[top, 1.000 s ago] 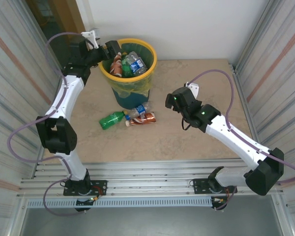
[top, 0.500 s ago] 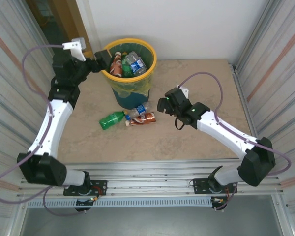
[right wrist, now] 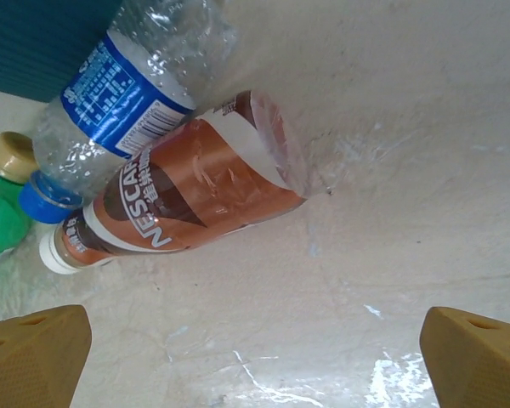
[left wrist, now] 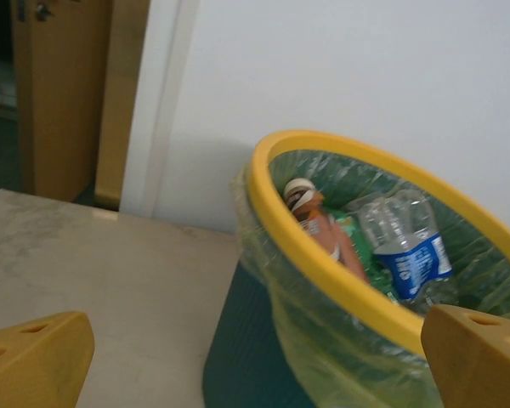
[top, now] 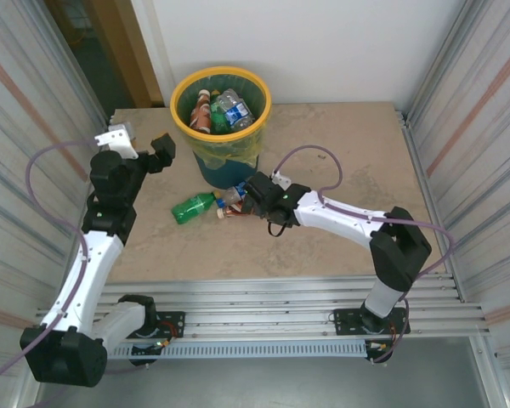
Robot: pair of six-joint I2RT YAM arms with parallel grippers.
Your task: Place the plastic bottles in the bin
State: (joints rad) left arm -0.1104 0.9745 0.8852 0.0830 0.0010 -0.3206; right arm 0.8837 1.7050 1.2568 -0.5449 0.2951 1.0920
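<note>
The tabletop [top: 348, 144] is pale, marbled beige stone, scuffed and glossy in the right wrist view. It is closed in by ribbed metal panels [top: 484, 93] on the left and right and by a white wall [top: 340, 42] at the back. A wooden door [top: 119, 34] stands past the far left corner, and aluminium rails [top: 263, 306] run along the near edge.

The bin [top: 222, 71] stands at the far edge, left of centre, with a thick yellow rim, dark teal body and yellow-green liner. Several crushed bottles [top: 229, 109] lie heaped inside (one clear with a blue label, one brown-orange with a white cap).

Three more lie on the tabletop just in front of the bin. They are a green bottle [top: 191, 206], a clear bottle [right wrist: 127, 85] with a blue label and cap, and a brown bottle [right wrist: 195, 191] with a white cap touching it.

The left gripper [top: 160, 151] hangs left of the bin, jaws wide apart and empty. The right gripper [top: 257, 202] hovers over the brown bottle, yellow fingers [right wrist: 476, 348] spread wide, gripping nothing.
</note>
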